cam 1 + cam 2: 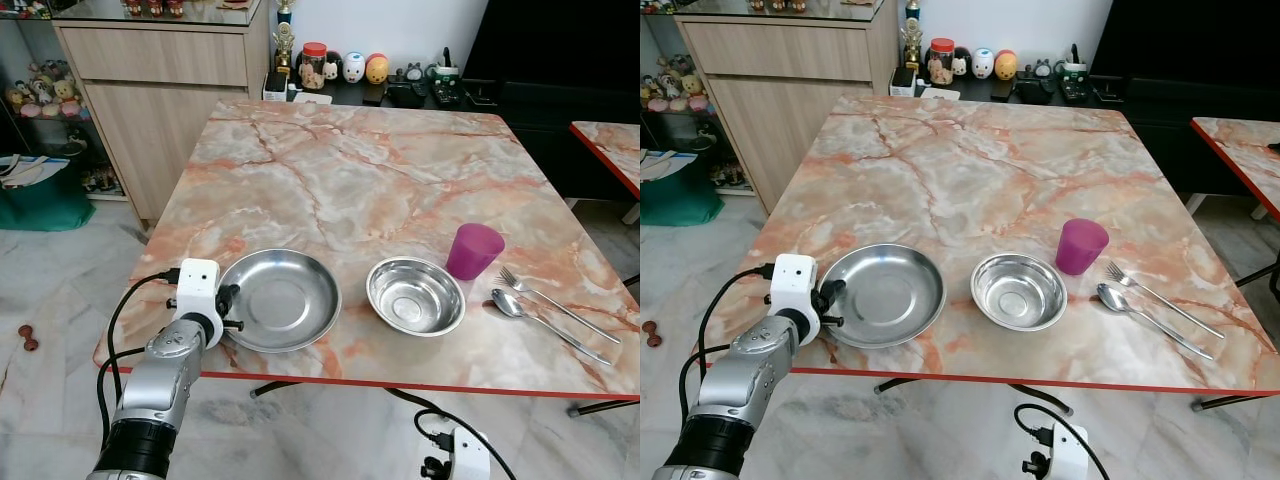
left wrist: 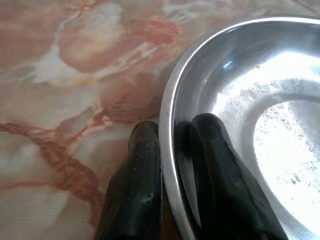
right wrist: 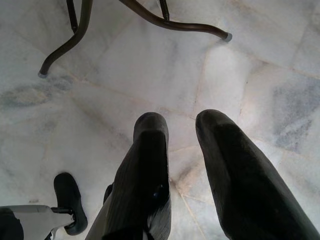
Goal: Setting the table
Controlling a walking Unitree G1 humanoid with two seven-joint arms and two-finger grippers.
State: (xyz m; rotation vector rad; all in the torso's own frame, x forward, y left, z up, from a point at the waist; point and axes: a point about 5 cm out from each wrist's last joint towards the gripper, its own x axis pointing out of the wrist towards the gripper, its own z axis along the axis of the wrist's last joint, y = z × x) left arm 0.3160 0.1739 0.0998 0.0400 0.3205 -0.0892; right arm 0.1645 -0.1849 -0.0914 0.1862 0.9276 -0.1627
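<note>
Left claw (image 2: 172,145) pinches the steel plate's (image 1: 280,300) near-left rim.

The tabletop (image 1: 330,170) has a marble pattern in pink, orange and cream, with darker rust-coloured veins and a thin red edge. The plate (image 1: 280,298) and the bowl (image 1: 415,295) are shiny silver steel, and the fork (image 1: 557,304) and spoon (image 1: 545,320) have the same silver colour. The cup (image 1: 474,250) is purple-magenta. The left pincer (image 2: 170,142) has black fingers, on a silver arm with a white block at the wrist. The right pincer (image 3: 182,130) is also black. The floor (image 3: 125,75) is pale grey-white marble with faint veins.
</note>
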